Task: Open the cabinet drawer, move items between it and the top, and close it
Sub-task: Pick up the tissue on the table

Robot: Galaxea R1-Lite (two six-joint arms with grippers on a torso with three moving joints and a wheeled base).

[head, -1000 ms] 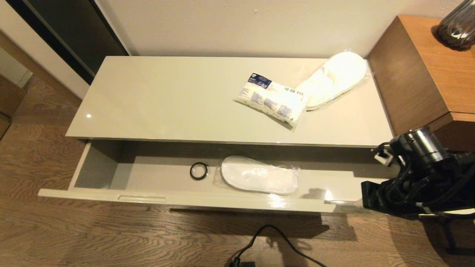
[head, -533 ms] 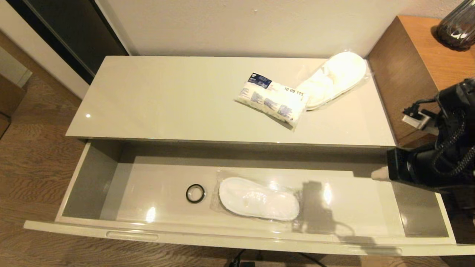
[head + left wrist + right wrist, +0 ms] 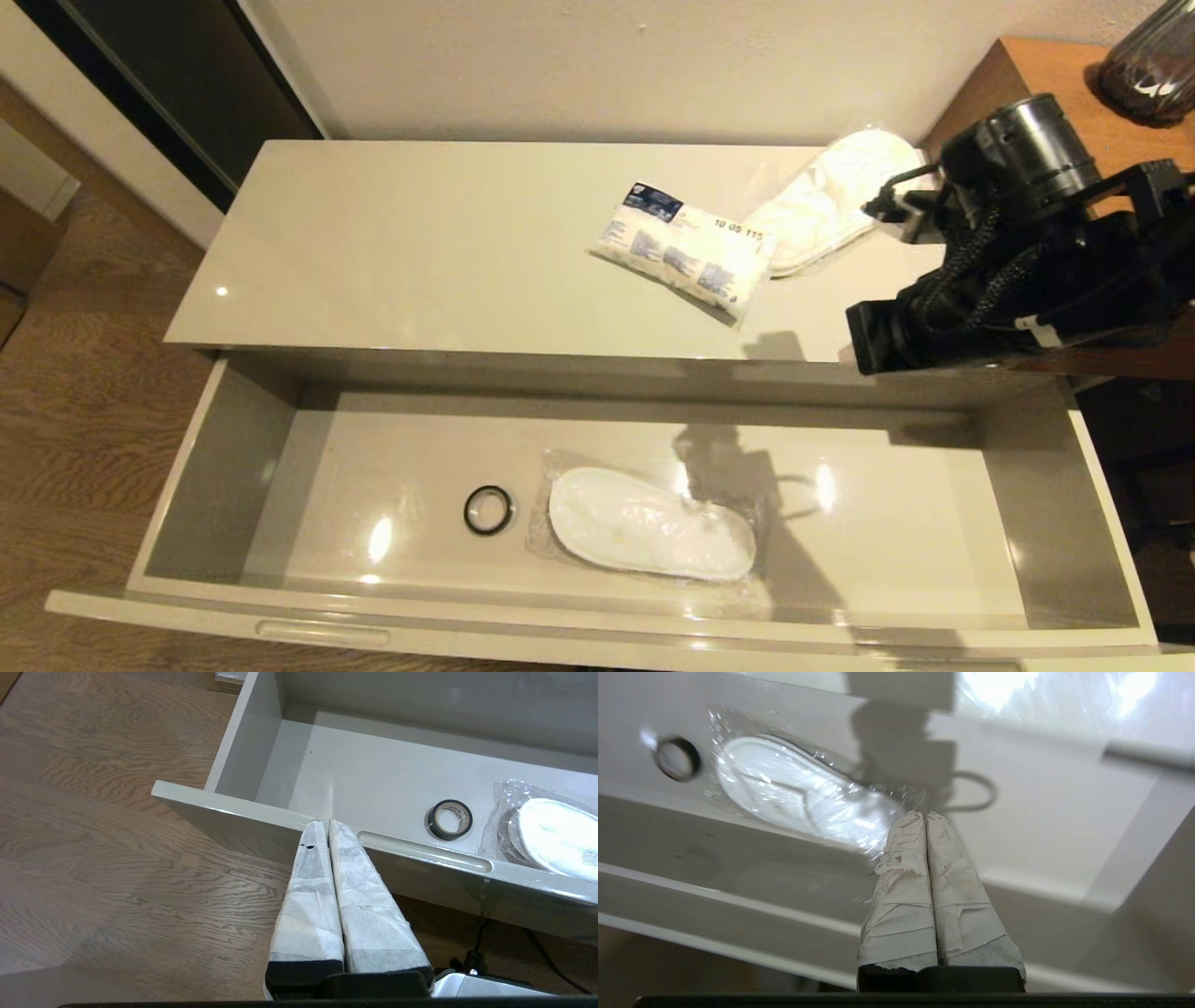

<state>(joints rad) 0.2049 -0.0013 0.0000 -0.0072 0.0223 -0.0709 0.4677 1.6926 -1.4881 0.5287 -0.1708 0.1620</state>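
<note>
The cabinet drawer (image 3: 219,485) stands pulled far out. On its grey floor lies one wrapped white slipper (image 3: 652,534), which the right wrist view shows too (image 3: 798,798). On the top (image 3: 420,252) rest the blue-printed white packet (image 3: 686,250) and more wrapped slippers (image 3: 822,210), partly hidden by my right arm (image 3: 1018,271). My right gripper (image 3: 926,814) is shut and empty, hanging above the drawer's right half. My left gripper (image 3: 327,822) is shut and empty, with its tips at the top edge of the drawer front (image 3: 233,812), beside the left handle slot (image 3: 423,851).
A small black ring (image 3: 488,510) lies in the drawer left of the slipper. The taller wooden desk (image 3: 1111,121) with a dark vase (image 3: 1153,56) stands at the right. Wooden floor surrounds the cabinet, and a black cable (image 3: 542,952) runs under the drawer front.
The drawer has slid much farther out towards me. My right arm has risen from the drawer's front right corner to above the top's front right edge.
</note>
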